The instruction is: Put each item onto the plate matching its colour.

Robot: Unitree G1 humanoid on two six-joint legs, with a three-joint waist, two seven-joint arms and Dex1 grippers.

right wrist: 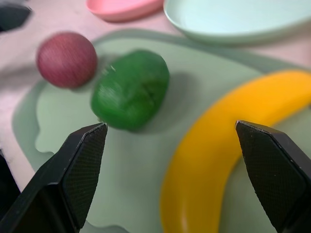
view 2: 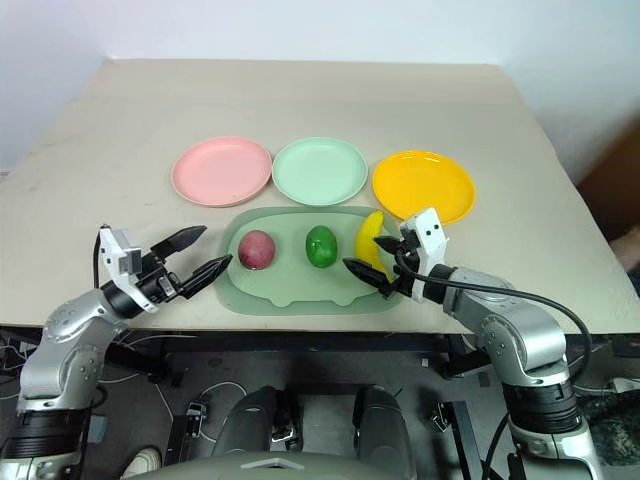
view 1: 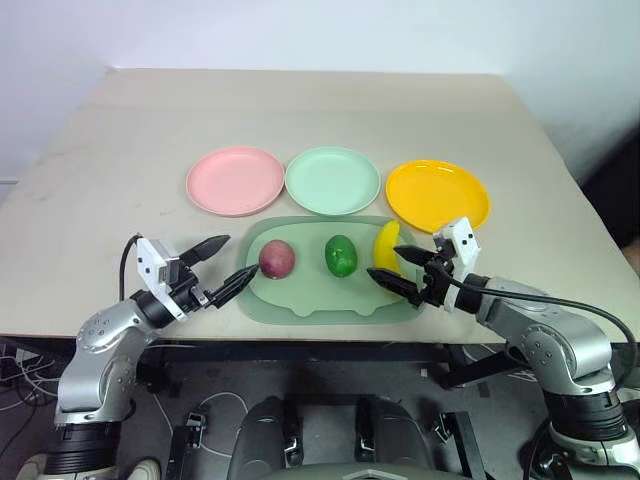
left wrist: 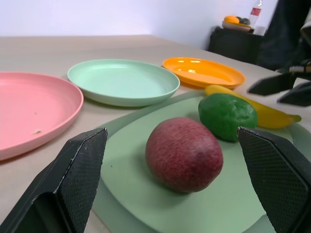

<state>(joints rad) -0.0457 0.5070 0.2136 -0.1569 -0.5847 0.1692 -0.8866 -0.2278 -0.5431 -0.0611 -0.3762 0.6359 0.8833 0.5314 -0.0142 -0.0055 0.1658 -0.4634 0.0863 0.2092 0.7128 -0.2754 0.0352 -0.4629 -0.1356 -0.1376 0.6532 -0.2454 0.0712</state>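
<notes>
With all three fruits on the tray (view 1: 300, 305), both sets of fingers spread wide and empty, the left gripper (view 1: 222, 266) at nine o'clock of the red-purple fruit (view 1: 277, 258) could nudge it rolling, and the right gripper (view 1: 404, 268) could clip the banana (view 1: 386, 245) against the green fruit (view 1: 341, 255).

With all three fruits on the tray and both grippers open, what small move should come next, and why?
Probably ease the right gripper forward so its open fingers straddle the banana, then close. That fruit lies right ahead of it on the tray, and the yellow plate sits bare just beyond. The left gripper likewise faces the red-purple fruit.
</notes>
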